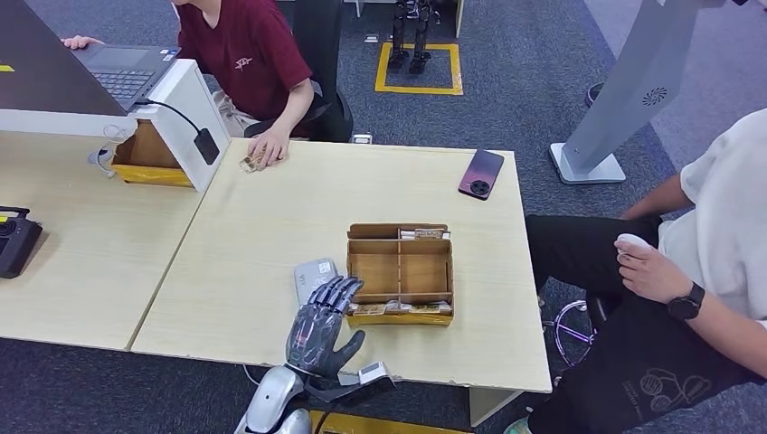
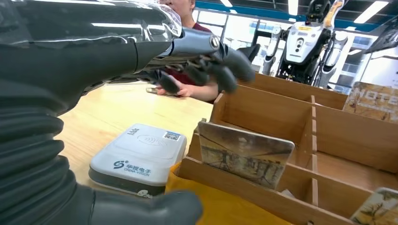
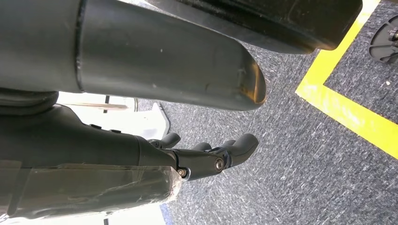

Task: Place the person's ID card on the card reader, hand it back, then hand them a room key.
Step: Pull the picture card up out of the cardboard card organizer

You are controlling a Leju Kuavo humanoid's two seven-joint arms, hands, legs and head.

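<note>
Pale wooden table (image 1: 271,235) carrying a white card reader (image 1: 314,276), left hand (image 1: 321,324) hovering just over it with fingers (image 2: 220,70) spread and holding nothing, wooden divided box (image 1: 400,271) sitting just right of reader with picture cards (image 2: 244,153) standing in its near slot, right hand (image 3: 206,157) hanging above carpet, fingers loosely curled, empty.

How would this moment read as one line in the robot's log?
left hand: open, empty, over card reader | right hand: hanging, empty | wooden box: beside reader | ID card: not on reader

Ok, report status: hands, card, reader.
Left hand open, empty, fingers spread above card reader. Right hand hanging over the floor, empty. Card under person's hand across table.
</note>
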